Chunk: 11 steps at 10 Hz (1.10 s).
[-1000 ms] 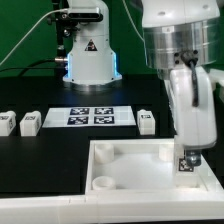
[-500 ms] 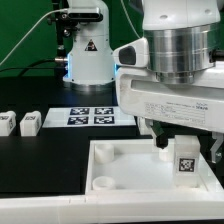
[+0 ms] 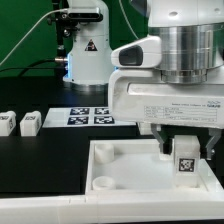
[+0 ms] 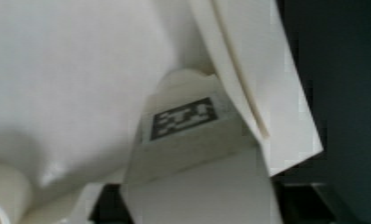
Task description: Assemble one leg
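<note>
My gripper (image 3: 186, 150) is open around the leg (image 3: 185, 161), a small white post with a black-and-white tag facing the camera. The leg stands upright on the right front part of the large white square tray-like piece (image 3: 120, 158), near a corner socket. The leg's foot is hidden. In the wrist view the leg (image 4: 196, 130) runs out from between the dark fingers (image 4: 111, 200), with the white piece (image 4: 57, 80) behind it.
Two more small white legs (image 3: 30, 123) (image 3: 5, 124) lie on the black table at the exterior view's left. The marker board (image 3: 92, 117) lies behind the white piece. The robot base (image 3: 88, 50) stands at the back.
The wrist has turned about its axis without turning the leg, so the broad side of the hand now faces the camera. The leg stays over the same corner.
</note>
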Each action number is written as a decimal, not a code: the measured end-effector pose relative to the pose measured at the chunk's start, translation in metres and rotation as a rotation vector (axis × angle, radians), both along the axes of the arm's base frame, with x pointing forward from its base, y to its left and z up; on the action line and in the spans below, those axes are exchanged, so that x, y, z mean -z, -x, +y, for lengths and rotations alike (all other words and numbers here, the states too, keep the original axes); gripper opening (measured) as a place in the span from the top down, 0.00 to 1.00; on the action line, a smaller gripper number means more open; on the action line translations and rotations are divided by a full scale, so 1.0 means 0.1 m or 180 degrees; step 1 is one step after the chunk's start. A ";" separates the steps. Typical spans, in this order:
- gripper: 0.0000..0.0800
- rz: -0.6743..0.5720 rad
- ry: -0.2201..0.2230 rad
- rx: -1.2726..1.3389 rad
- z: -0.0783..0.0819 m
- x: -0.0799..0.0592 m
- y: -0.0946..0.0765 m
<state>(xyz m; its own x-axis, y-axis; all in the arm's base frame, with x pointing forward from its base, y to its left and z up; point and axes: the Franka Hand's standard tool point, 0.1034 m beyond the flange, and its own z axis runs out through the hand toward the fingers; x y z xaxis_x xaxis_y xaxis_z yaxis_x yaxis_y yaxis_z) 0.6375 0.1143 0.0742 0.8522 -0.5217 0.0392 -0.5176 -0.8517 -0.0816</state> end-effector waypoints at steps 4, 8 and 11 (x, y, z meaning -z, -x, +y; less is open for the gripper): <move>0.63 0.0129 -0.0099 0.1757 -0.03 0.00 0.02; 0.63 0.0326 -0.0304 0.3918 -0.06 0.02 0.07; 0.59 0.0364 -0.0385 0.4599 -0.06 0.01 0.09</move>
